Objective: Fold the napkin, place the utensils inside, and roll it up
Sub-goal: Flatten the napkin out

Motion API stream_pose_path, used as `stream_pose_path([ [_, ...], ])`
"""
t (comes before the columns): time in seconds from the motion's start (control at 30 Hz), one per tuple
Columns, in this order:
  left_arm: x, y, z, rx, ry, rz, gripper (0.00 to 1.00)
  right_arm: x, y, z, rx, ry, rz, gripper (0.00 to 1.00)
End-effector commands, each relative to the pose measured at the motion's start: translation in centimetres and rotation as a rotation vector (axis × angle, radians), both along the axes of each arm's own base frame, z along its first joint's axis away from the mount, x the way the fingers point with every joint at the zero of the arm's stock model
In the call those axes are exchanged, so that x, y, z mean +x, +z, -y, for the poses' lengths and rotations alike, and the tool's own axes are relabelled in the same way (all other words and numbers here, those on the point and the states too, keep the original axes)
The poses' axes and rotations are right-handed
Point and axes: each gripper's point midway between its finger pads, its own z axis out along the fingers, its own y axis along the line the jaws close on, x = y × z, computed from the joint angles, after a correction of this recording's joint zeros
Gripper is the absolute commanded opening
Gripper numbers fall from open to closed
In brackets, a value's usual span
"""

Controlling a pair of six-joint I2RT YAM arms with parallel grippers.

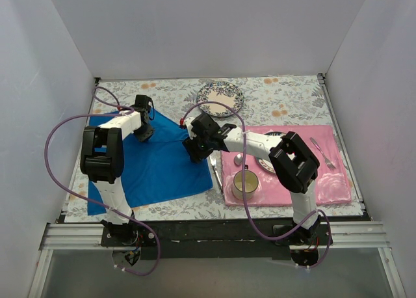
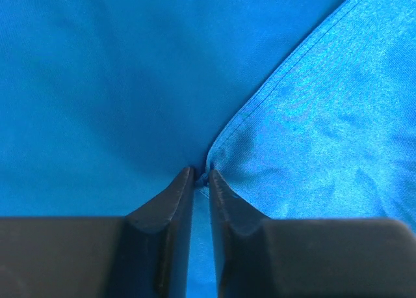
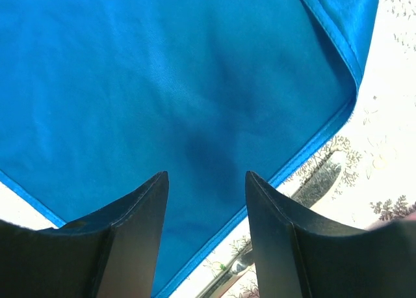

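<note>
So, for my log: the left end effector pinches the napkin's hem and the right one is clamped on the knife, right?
No: the right end effector hangs open over the napkin, holding nothing, per the right wrist view. The left end effector pinches the hem.

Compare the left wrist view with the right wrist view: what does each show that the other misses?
Only the left wrist view: the left gripper pinched on the hemmed edge of the napkin. Only the right wrist view: the right gripper, jaws apart above the cloth, the flowered tablecloth, and a silver utensil lying just off the napkin's edge. Both: the blue napkin filling most of the frame.
</note>
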Motion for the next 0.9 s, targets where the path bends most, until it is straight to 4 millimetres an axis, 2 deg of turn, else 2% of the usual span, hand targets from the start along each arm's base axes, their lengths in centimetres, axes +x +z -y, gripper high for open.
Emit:
stream_pose_path([
  [0.0,1.0,1.1,-0.3,0.037,0.0,0.028,0.12,0.6,2.2,0.0,0.039,-0.004,0.056,0.59],
  [0.1,1.8,2.5,-0.6,0.072,-0.009,0.06,0.07,0.7,2.3,0.3,0.033,-0.008,0.063,0.59],
  [0.2,2.5,4.2,-0.4,0.087,-0.018,0.089,0.08,0.9,2.6,0.4,0.033,-0.007,0.074,0.59],
  [0.3,2.8,4.9,0.0,0.078,-0.027,0.101,0.08,1.0,2.7,0.2,0.037,-0.002,0.077,0.59],
  [0.37,3.3,5.6,0.1,0.07,-0.029,0.118,0.01,1.1,2.9,0.1,0.04,-0.003,0.076,0.59],
  [0.47,4.9,6.4,1.0,0.04,-0.054,0.157,0.0,1.1,2.8,0.5,0.028,-0.006,0.071,0.59],
  [0.53,7.1,7.7,2.2,-0.009,-0.09,0.237,0.0,1.0,3.2,0.7,0.027,-0.013,0.079,0.59],
  [0.63,10.6,9.1,5.5,-0.152,-0.178,0.357,0.0,1.1,4.1,1.4,0.033,-0.037,0.091,0.59],
  [0.67,12.1,10.6,6.4,-0.191,-0.197,0.414,0.0,1.0,4.1,1.8,0.028,-0.043,0.086,0.59],
  [0.7,13.6,10.3,7.9,-0.258,-0.228,0.449,0.0,1.0,4.6,2.1,0.034,-0.055,0.086,0.59],
  [0.73,14.8,10.7,8.4,-0.282,-0.235,0.473,0.0,1.1,4.8,2.3,0.032,-0.062,0.091,0.59],
  [0.77,16.6,12.7,9.0,-0.305,-0.243,0.533,0.0,1.1,5.0,2.6,0.033,-0.07,0.093,0.59],
  [0.8,18.0,10.9,9.8,-0.334,-0.256,0.517,0.0,1.3,5.7,2.8,0.047,-0.08,0.101,0.59],
  [0.83,19.0,11.1,10.8,-0.37,-0.29,0.526,0.04,1.2,5.5,3.1,0.042,-0.088,0.103,0.59],
  [0.87,20.9,13.5,11.7,-0.395,-0.331,0.589,0.09,1.4,5.8,3.2,0.054,-0.098,0.113,0.59],
])
